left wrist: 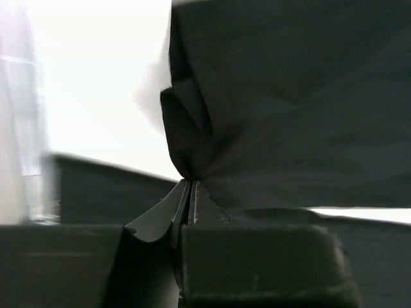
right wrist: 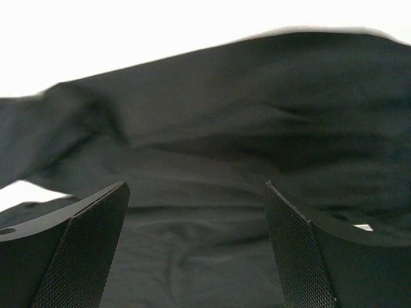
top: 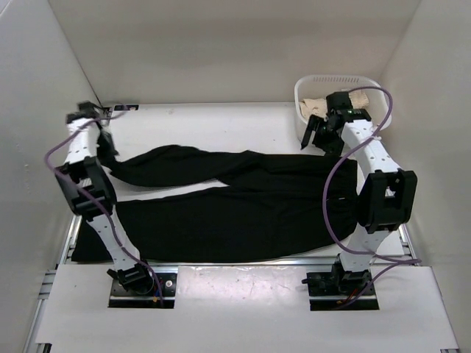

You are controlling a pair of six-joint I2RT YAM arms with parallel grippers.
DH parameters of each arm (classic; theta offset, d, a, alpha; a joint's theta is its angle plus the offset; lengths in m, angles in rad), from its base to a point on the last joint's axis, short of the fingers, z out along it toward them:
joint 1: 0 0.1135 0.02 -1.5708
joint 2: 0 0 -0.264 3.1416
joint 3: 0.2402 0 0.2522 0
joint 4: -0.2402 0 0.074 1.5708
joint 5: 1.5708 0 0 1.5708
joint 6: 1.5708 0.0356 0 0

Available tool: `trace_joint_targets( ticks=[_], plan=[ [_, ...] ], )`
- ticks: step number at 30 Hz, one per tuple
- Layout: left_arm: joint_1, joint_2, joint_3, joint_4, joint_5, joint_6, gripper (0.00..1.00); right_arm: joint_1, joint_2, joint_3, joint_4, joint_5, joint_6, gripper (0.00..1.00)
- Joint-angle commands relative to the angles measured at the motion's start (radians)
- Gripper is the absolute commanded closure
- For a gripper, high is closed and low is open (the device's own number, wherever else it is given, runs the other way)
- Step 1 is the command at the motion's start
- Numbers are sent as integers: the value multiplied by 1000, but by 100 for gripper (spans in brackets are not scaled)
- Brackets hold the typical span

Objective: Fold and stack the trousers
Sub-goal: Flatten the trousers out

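The black trousers [top: 243,198] lie spread across the white table, waist to the right and both legs running left. At the far left, my left gripper [top: 109,147] is at the end of the upper leg. In the left wrist view its jaws [left wrist: 191,183] are pressed together on a pinched bunch of the black fabric [left wrist: 289,96]. My right gripper [top: 318,138] hovers at the back right corner of the waist. Its mesh-padded fingers [right wrist: 90,237] stand wide apart over the cloth [right wrist: 225,128], with nothing between them.
A white laundry basket [top: 335,92] with a beige cloth [top: 316,107] in it stands at the back right, just behind the right gripper. White walls close in the table on the left, back and right. The arm bases sit at the near edge.
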Motion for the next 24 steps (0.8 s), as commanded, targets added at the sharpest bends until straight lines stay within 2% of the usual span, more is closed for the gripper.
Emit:
trace_joint_targets(
  ticks=[1,3,7,12,19,23,24],
  plan=[
    [52,-173,196,-57,-79,0,86,-6,-31,-68,-34,49,6,11],
    [21,-150,307,-101,-54,0,86,-6,-40,-79,-24,37,6,11],
    [-11,-29,406,-101,-7,0,86,-6,-20,-93,-5,17,6,11],
    [-11,224,671,-79,23,0,86,-6,32,-40,-16,17,-42,11],
    [-11,347,678,216,10,0,86,-6,98,16,-36,-12,-63,11],
    [-11,390,738,302,-80,0,86,3,98,16,-36,-37,-63,11],
    [-11,399,738,311,-95,0,55,3,98,16,-36,-37,-63,11]
  ],
)
